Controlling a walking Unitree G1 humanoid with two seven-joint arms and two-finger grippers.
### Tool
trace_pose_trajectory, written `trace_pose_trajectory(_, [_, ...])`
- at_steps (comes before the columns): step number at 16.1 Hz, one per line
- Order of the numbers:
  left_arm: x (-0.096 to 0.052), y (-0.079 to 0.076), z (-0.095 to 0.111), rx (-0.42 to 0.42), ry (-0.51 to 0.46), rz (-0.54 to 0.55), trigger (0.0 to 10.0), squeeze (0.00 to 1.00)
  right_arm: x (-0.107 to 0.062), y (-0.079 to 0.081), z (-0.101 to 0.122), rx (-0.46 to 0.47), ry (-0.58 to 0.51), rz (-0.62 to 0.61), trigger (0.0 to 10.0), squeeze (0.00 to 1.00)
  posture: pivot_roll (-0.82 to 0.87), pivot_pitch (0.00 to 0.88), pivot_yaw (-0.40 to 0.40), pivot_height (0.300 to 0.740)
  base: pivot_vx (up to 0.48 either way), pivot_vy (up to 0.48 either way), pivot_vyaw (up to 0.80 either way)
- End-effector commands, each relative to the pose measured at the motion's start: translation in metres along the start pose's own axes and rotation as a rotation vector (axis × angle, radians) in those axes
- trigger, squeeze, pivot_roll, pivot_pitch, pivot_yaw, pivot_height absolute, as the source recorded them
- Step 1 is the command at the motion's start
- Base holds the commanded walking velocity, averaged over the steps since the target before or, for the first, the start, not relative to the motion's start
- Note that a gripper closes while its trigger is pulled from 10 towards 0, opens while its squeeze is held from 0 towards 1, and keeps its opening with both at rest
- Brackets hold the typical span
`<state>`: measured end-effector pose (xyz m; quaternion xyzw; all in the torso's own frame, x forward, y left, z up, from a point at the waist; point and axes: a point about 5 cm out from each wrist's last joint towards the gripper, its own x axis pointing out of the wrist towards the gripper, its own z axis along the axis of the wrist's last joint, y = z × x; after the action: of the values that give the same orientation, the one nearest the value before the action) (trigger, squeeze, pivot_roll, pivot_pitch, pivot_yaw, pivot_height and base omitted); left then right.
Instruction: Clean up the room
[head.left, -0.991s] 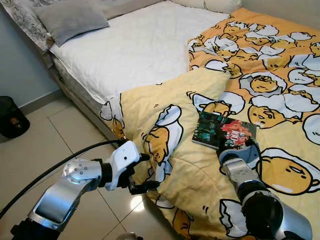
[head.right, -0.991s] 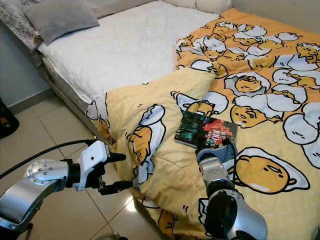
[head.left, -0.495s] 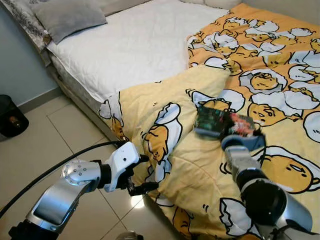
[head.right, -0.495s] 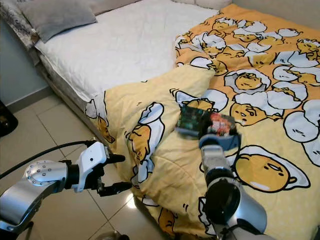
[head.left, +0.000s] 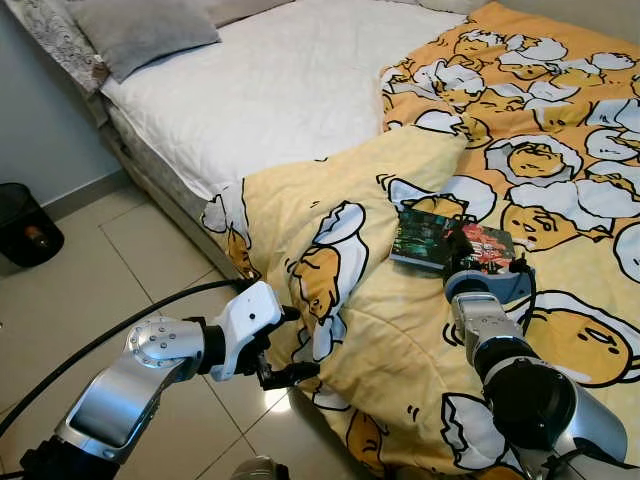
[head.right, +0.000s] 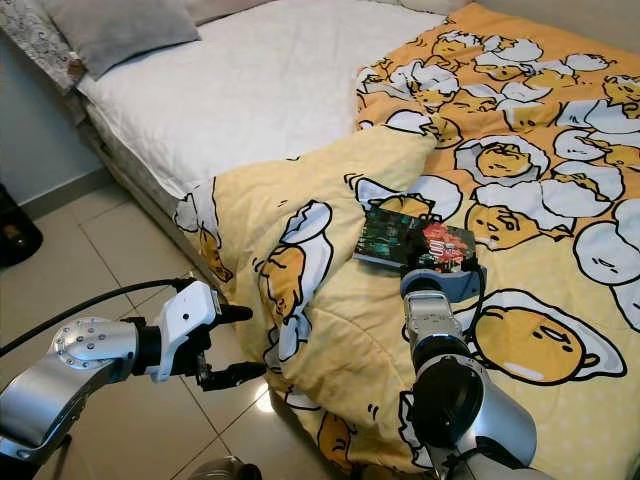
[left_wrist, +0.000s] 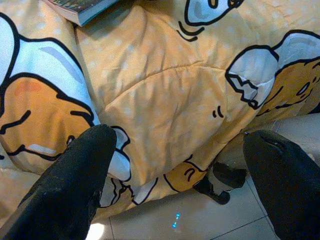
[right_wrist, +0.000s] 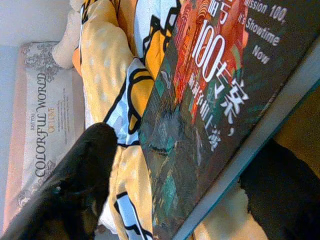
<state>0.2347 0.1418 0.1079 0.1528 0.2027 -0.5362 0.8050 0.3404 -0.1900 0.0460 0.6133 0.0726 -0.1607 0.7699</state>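
book (head.left: 452, 242) — dark cover, red-and-green print | closed, tilted | between the right gripper's fingers, over the yellow egg-print duvet (head.left: 400, 330)
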Motion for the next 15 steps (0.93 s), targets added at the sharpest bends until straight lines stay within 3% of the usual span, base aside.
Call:
trace_pose_trajectory(1, [0.0000,-0.0022,0.0019,0.016,0.003,-0.003,10.0,0.78,0.0001,0.0011,-0.0048,-0.008,0.015,-0.005,0.0,0.00,0.13,0.040,0.049,0.740,0.000,0.000,0.00])
trace_pose_trajectory(15, [-0.0023,0.0006,0.0005,0.010,0.006,0.005,10.0,0.79,-0.0009,-0.0042,-0.0027,-0.037,0.009,-0.049,0.0,0.00,0.13,0.047,0.049,0.740,0.000,0.000,0.00])
